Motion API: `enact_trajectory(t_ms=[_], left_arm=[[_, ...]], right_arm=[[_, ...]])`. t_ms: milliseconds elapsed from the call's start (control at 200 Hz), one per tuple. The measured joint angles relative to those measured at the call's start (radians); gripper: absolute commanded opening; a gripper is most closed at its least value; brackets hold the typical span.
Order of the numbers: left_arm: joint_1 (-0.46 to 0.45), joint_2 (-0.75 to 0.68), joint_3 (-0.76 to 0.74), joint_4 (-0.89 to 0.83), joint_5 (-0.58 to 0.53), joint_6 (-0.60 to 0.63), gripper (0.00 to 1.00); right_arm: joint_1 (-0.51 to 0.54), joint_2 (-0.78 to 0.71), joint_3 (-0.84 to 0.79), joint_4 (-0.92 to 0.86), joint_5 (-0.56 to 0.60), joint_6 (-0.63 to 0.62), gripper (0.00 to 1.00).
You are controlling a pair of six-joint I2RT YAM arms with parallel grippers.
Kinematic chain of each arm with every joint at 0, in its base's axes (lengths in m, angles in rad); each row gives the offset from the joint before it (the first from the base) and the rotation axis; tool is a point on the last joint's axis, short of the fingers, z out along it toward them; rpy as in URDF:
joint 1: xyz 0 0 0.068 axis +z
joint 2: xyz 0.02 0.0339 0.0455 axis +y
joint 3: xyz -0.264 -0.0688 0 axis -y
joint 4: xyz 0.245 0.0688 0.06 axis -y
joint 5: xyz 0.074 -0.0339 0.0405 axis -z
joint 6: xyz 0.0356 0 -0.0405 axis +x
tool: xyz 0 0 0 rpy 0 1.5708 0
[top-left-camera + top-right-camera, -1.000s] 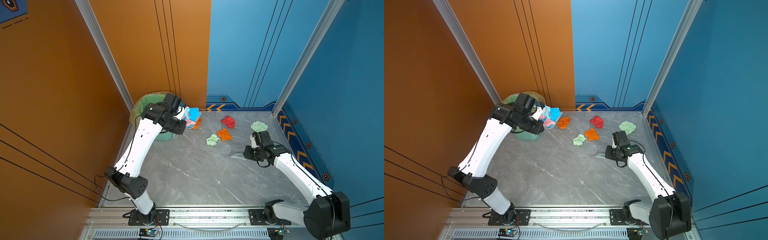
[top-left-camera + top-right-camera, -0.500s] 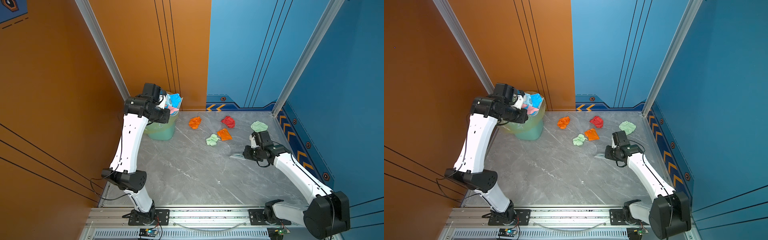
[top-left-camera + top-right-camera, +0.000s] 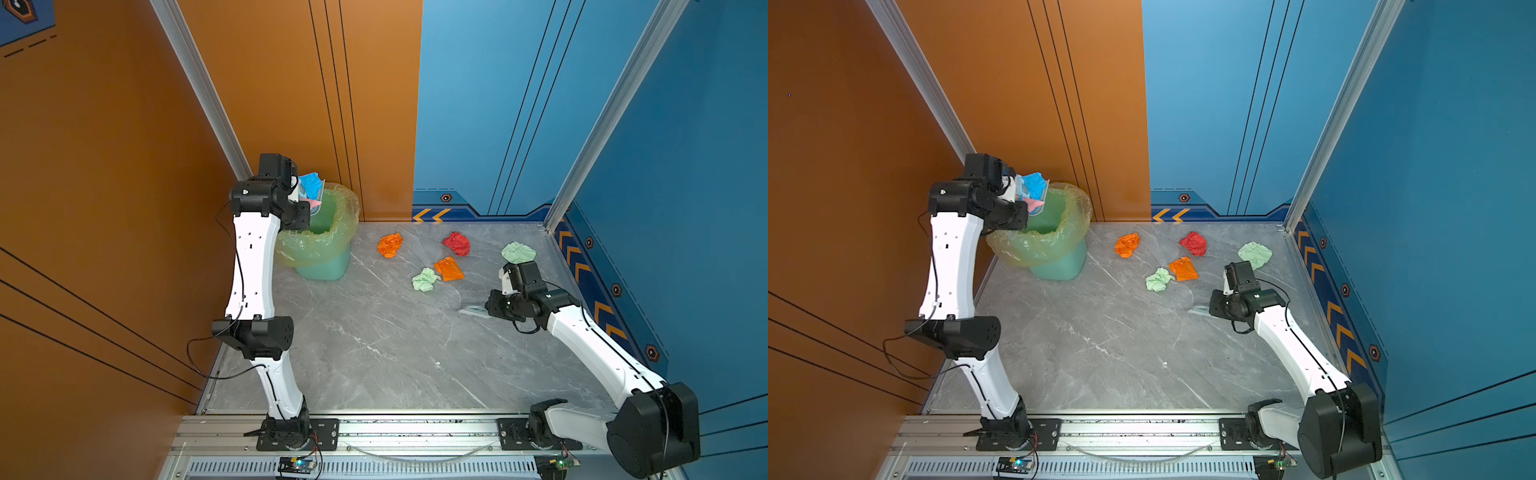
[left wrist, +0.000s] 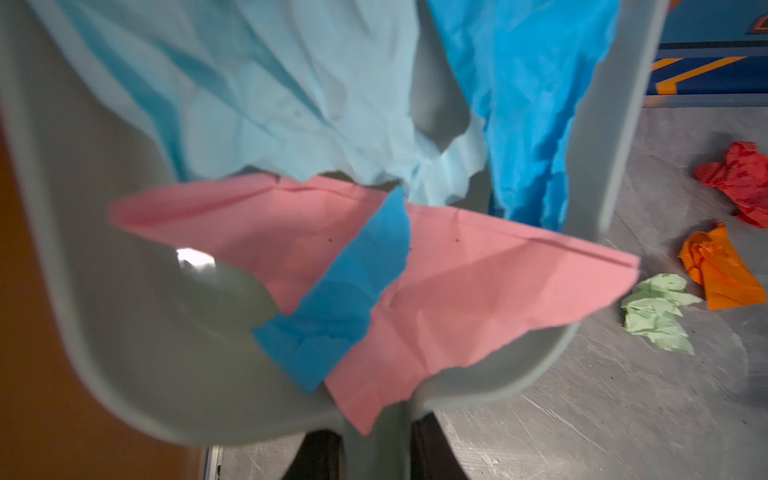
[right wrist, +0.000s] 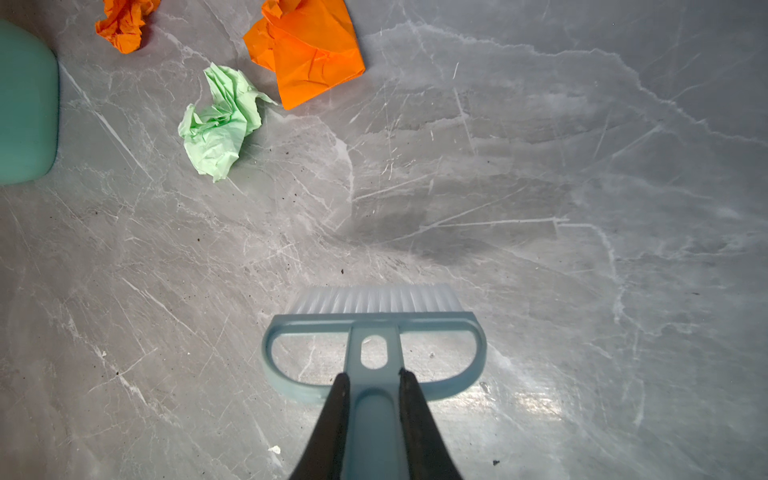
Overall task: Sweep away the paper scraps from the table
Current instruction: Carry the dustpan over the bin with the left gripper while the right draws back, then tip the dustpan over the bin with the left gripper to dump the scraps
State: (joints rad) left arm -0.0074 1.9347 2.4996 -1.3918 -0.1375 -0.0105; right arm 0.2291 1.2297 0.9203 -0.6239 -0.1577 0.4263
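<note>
Desk (image 3: 374, 353): five paper scraps (image 3: 448, 269) lie loose on its far half, between the bin and the right wall. If I treat this load as the last, the job stops half done.
Bin (image 3: 324, 268): stands in the far left corner with a loose liner (image 3: 349, 203). A knock from my left arm could tip it or drag the liner inward.
Dustpan (image 4: 124, 332): left end effector (image 4: 374, 453) is clenched on its handle and holds the loaded pan above the bin's far rim. If I tip it off-centre, I judge the load drops outside.
Brush (image 5: 374, 332): right end effector (image 5: 372, 415) is clamped on its handle, well apart from the loose scraps. I cannot tell if the bristles touch the desk. A fast stroke may scatter light paper.
Pink sheet (image 4: 457, 291): overhangs the pan's side edge, with blue pieces (image 4: 532, 104) above it. It may slide off sideways and miss the bin.
</note>
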Motion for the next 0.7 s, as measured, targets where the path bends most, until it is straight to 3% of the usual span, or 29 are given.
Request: enact_trajectory(t_ms=[285,701], left_arm=[[0.0,0.101,0.069,-0.011,-0.169,0.05,0.0],[-0.034,0.112,0.089,-0.013,-0.407,0.2,0.0]], right_arm=[[0.002,0.033,0.0,0.011,-0.004,0.002,0.0],[0.03,0.034,0.0,0.026,-0.004,0.024,0.0]])
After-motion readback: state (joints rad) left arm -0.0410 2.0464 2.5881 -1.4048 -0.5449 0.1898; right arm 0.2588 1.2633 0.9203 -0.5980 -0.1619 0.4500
